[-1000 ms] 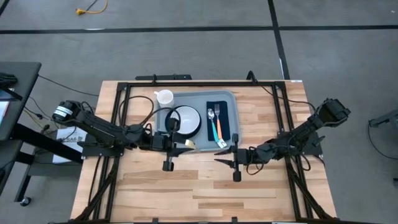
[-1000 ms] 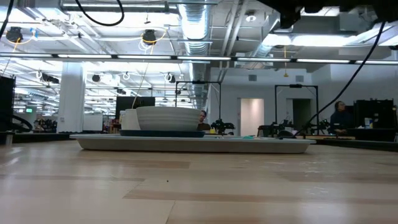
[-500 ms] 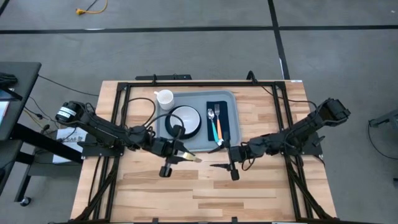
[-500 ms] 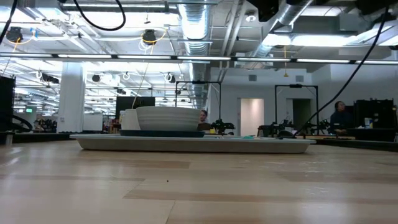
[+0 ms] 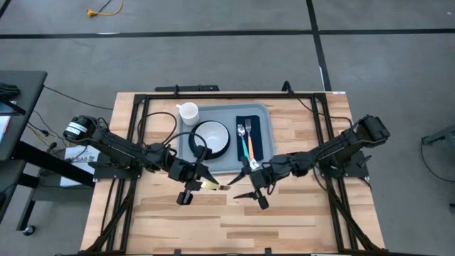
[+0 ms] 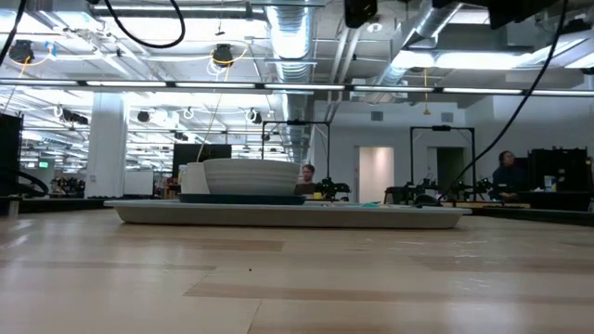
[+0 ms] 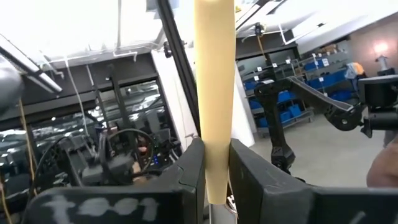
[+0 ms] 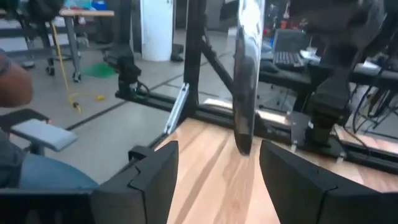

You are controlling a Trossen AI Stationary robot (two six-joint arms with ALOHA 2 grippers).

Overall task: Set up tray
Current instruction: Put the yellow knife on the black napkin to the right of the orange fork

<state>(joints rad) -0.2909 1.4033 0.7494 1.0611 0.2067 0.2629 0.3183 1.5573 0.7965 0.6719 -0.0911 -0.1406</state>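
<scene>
The grey-blue tray (image 5: pixel 229 114) lies at the table's far middle, also seen in the low view (image 6: pixel 278 215). It carries a white bowl (image 5: pixel 212 136) on a dark plate and a navy napkin (image 5: pixel 259 135) bearing a fork and a spoon. My left gripper (image 5: pixel 202 183) hovers near the tray's near edge, shut on a cream-handled knife (image 5: pixel 215 185) that points toward the table's right. My right gripper (image 5: pixel 242 183) faces it, open. The knife's shiny blade (image 8: pixel 245 81) stands between its fingers, touching neither. My left gripper pinches the knife's cream handle (image 7: pixel 214 163) between its two fingers, close to the handle's blade end. The fingers come roughly level from the table's left and lie across the knife. The knife is lifted clear of the table.
A white mug (image 5: pixel 188 112) stands at the tray's far left corner. A black frame (image 5: pixel 142 107) runs along the table's far edge and both sides. Bare wood (image 5: pixel 227 220) spreads between the grippers and the near edge. People sit in the room behind (image 6: pixel 506 167).
My left gripper has carried the knife from over the tray's near edge toward the table's near edge. My right gripper has moved left toward it, and its fingers stand wider apart now, on either side of the blade.
</scene>
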